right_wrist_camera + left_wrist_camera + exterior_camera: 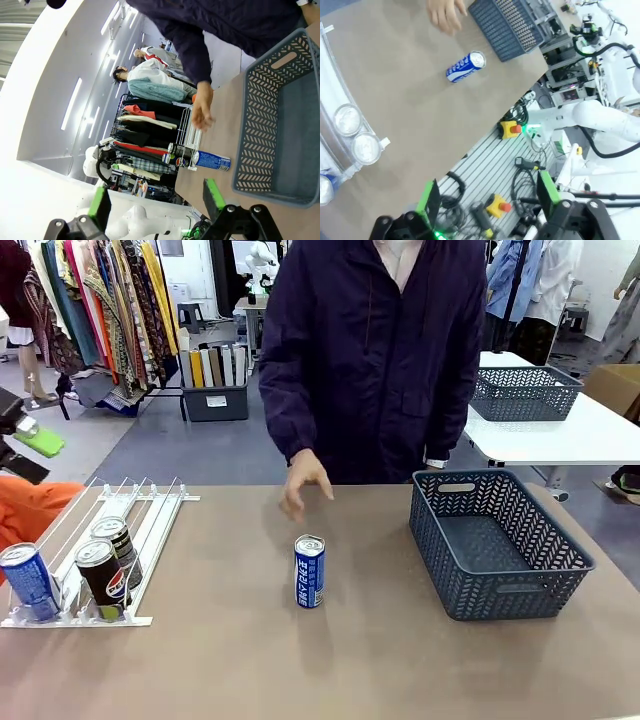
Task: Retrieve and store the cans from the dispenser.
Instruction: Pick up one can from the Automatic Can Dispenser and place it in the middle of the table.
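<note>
The white rail dispenser (150, 530) lies at the table's left and holds three cans: a blue one (28, 580) and two black ones (103, 573) (118, 540). Their silver tops (347, 120) also show in the left wrist view. Another blue can (310, 571) (465, 66) (212, 161) stands alone mid-table, untouched. The person's hand (303, 483) hovers just behind it. My left gripper (487, 197) is open and empty, high over the robot-side table edge. One green-padded finger (38, 443) pokes in at the left edge. My right gripper (157, 202) is open and empty, off to the side of the basket.
A dark grey lattice basket (500, 585) (507, 25) (280, 125) sits empty at the table's right. An orange cloth (30, 510) lies at the left edge beside the dispenser. Bare tabletop spreads between dispenser, lone can and basket.
</note>
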### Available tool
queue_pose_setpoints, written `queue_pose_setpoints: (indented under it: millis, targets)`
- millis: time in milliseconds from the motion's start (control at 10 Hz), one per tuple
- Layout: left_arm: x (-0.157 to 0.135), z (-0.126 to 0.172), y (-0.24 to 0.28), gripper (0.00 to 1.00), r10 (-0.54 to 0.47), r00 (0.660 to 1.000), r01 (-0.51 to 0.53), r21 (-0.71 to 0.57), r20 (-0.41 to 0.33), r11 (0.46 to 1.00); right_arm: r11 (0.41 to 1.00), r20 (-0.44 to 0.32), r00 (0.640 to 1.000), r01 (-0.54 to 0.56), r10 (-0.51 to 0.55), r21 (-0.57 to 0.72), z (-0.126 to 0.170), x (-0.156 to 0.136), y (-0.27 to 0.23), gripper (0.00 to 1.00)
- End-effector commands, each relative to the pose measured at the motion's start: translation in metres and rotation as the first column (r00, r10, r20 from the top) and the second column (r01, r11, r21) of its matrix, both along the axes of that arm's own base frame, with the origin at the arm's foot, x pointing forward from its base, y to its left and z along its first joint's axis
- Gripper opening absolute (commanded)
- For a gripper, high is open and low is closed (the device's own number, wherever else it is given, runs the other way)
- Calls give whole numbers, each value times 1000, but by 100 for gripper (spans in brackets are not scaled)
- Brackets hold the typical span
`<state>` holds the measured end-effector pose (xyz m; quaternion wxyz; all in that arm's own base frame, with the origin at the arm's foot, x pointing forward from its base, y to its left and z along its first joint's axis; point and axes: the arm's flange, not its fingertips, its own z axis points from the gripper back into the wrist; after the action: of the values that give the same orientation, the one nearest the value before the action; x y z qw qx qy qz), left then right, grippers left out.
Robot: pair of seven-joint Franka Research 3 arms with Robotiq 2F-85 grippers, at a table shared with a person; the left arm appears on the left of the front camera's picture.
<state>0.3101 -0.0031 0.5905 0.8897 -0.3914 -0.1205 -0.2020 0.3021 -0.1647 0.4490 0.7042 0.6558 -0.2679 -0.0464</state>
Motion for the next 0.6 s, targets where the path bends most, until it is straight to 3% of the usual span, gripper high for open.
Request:
queue_pose_setpoints:
  millis: [0,200,300,400,500]
  targets:
    - [-24,-100,155,100,250,968,-213,-495,9,842,1000,11,1000,2,-2,10,5,1,1,100]
    - [-24,-121,170,100,274,961,-250,-519,-32,817,1000,11,1000,2,-2,10,5,1,1,100]
    - [-20,-120,167,100,319,938,-348,-384,-139,855,1000,11,1000,2,-2,10,5,1,1,100]
    - [-48,-114,163,100,281,959,-265,-420,-24,868,1000,11,1000,2,-2,10,5,1,1,100]
    - [-48,-114,163,100,281,959,-265,-420,-24,868,1000,11,1000,2,-2,10,5,1,1,100]
